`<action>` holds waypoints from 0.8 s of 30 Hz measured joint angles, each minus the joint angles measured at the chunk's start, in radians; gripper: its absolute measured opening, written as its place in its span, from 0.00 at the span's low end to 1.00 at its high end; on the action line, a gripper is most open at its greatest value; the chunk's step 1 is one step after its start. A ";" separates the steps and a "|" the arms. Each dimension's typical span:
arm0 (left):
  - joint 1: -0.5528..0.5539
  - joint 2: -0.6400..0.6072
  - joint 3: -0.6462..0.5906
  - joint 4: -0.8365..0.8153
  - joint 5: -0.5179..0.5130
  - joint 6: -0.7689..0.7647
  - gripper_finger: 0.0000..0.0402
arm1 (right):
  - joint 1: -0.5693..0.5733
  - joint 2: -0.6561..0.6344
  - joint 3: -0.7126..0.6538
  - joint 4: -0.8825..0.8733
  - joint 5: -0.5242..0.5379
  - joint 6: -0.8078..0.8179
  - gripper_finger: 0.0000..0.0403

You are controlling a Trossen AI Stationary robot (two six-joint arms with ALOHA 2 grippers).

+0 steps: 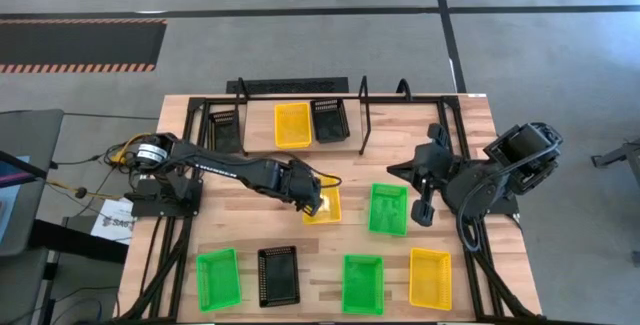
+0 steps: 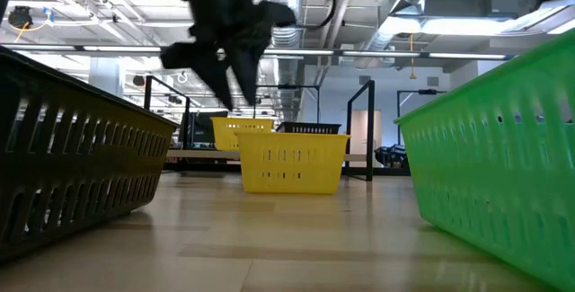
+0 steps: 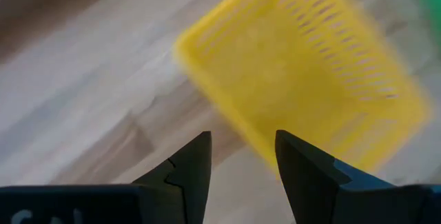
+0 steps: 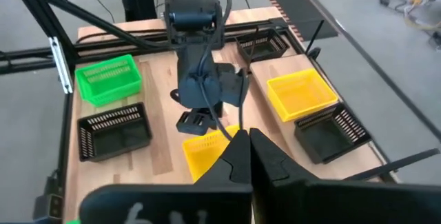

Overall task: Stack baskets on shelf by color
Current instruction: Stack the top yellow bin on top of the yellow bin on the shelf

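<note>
The shelf point(image 1: 300, 100) so far carries one yellow basket point(image 1: 292, 124) and one black one, while seven mesh-sided plastic baskets, three green, two yellow and two black, lie scattered on the pale wooden table point(image 1: 470, 115). The left gripper point(image 1: 312, 202), jaws apart and empty, hovers at the near edge of the middle yellow basket point(image 1: 326, 207). The right gripper point(image 1: 423, 211) waits beside a green basket point(image 1: 388, 208), jaws together.

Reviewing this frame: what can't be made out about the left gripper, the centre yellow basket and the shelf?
- Left gripper over the yellow basket: high view, the arm hides part of the basket.
- Same basket: left wrist view, blurred; contact unclear.
- Shelf: high view, its baskets hide part of the board.
- Black basket: low view, cut off by the edge.
</note>
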 joint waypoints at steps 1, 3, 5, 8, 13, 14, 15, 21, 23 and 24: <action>0.000 0.000 -0.022 -0.001 0.012 -0.024 0.37 | 0.000 0.000 0.000 -0.001 0.001 -0.010 0.01; 0.000 0.000 -0.075 0.014 0.041 -0.070 0.37 | 0.000 0.000 0.000 -0.002 0.001 -0.032 0.01; 0.000 0.002 -0.129 0.039 0.068 -0.114 0.37 | 0.000 0.000 0.000 -0.002 0.001 -0.062 0.01; 0.004 0.002 -0.167 0.086 0.093 -0.141 0.37 | 0.000 0.000 0.000 -0.002 0.001 -0.094 0.01; 0.004 0.002 -0.151 0.183 0.125 -0.136 0.37 | -0.009 0.000 0.000 -0.002 0.001 -0.118 0.01; 0.004 0.002 -0.142 0.203 0.125 -0.135 0.37 | -0.015 0.000 0.000 -0.004 0.001 -0.121 0.01; 0.004 0.002 -0.132 0.216 0.124 -0.129 0.37 | -0.017 0.000 0.000 -0.008 0.001 -0.130 0.01; 0.006 0.001 -0.103 0.265 0.125 -0.089 0.37 | -0.029 0.000 0.000 -0.040 -0.002 -0.134 0.01; 0.006 0.001 -0.098 0.279 0.125 -0.091 0.37 | -0.033 0.000 0.000 -0.042 -0.005 -0.134 0.01; 0.006 0.001 -0.098 0.280 0.124 -0.101 0.37 | -0.033 0.000 0.000 -0.043 -0.005 -0.134 0.01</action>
